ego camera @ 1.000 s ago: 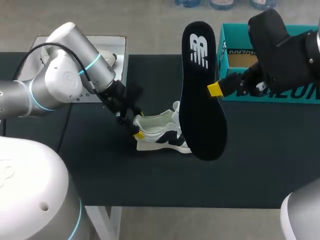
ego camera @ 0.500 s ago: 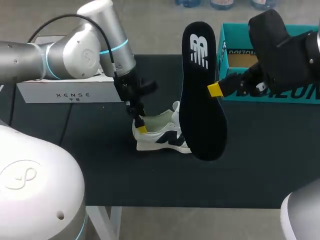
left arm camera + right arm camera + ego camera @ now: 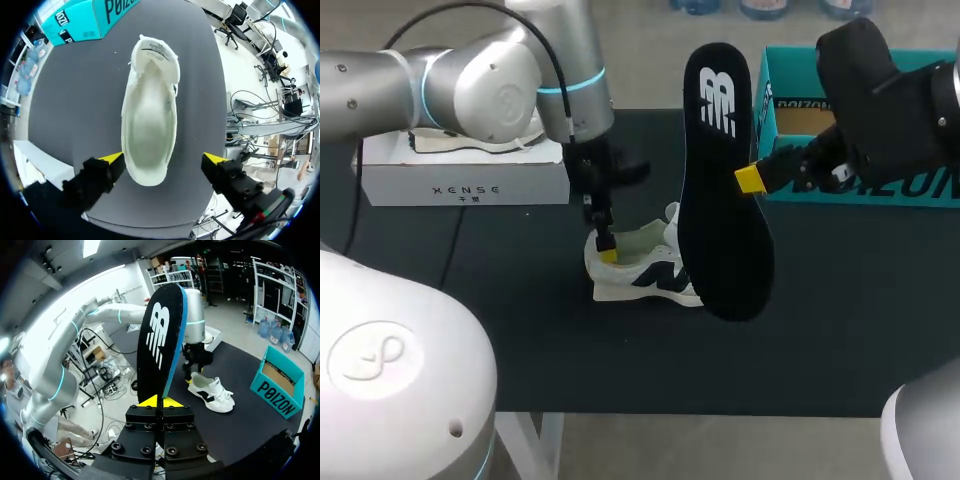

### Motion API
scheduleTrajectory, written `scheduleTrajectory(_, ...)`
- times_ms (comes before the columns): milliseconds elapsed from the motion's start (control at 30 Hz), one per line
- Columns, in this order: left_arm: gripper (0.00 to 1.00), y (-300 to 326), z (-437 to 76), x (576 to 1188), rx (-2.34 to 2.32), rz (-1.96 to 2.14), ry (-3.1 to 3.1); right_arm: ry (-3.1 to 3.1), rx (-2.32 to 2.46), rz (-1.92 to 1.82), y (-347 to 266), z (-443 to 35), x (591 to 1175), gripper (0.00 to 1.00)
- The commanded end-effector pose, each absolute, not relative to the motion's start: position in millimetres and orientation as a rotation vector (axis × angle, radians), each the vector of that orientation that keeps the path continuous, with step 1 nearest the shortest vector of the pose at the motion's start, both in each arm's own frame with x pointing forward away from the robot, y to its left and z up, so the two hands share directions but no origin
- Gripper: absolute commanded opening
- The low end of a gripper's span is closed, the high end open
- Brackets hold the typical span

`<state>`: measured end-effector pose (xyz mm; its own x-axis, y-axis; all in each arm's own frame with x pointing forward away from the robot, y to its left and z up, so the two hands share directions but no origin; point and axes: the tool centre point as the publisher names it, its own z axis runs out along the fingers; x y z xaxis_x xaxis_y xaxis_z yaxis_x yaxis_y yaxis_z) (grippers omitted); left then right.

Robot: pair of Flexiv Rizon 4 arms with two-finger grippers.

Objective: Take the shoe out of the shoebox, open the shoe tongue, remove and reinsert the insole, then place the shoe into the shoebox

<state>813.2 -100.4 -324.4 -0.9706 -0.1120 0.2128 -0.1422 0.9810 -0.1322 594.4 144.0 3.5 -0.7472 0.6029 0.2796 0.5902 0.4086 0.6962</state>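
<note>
**Holding the insole aloft, job about half done**

The right gripper (image 3: 750, 180) pinches the black insole (image 3: 720, 180) upright by its edge. The white shoe (image 3: 635, 265) sits mid-table, out of the teal shoebox (image 3: 767, 100) at its 2 o'clock. The left gripper (image 3: 165, 159) hangs over the heel, jaws spread and gripping nothing. Shoe out, insole removed — reinserting and boxing look to remain. The insole hides the toe end; the tongue is hard to make out.
</note>
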Motion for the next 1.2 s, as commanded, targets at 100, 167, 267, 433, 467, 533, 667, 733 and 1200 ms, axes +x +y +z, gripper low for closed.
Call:
scheduleTrajectory(100,1.0,-89,-316,806,0.161,0.178,-2.945,2.631,1.115,1.277,148,5,598,0.0)
scheduleTrajectory(167,1.0,-87,-314,808,0.157,0.114,-2.939,2.631,1.115,1.277,148,5,598,0.0)
scheduleTrajectory(267,1.0,-83,-312,811,0.138,0.073,-2.937,2.631,1.115,1.277,148,5,598,0.0)
scheduleTrajectory(433,1.0,-83,-318,814,0.11,-0.014,-2.943,2.631,1.115,1.277,148,5,598,0.0)
scheduleTrajectory(467,1.0,-84,-320,815,0.109,-0.024,-2.956,2.631,1.115,1.277,148,5,598,0.0)
scheduleTrajectory(533,1.0,-84,-324,817,0.098,-0.014,-2.968,2.631,1.115,1.277,148,5,598,0.0)
scheduleTrajectory(667,1.0,-85,-327,820,0.1,0.01,-3.019,2.631,1.115,1.277,148,5,598,0.0)
scheduleTrajectory(733,1.0,-84,-328,821,0.11,0.015,-3.047,2.631,1.115,1.277,148,5,598,0.0)
scheduleTrajectory(1200,1.0,-85,-329,827,0.094,0.07,-3.053,2.631,1.115,1.277,148,5,598,0.0)
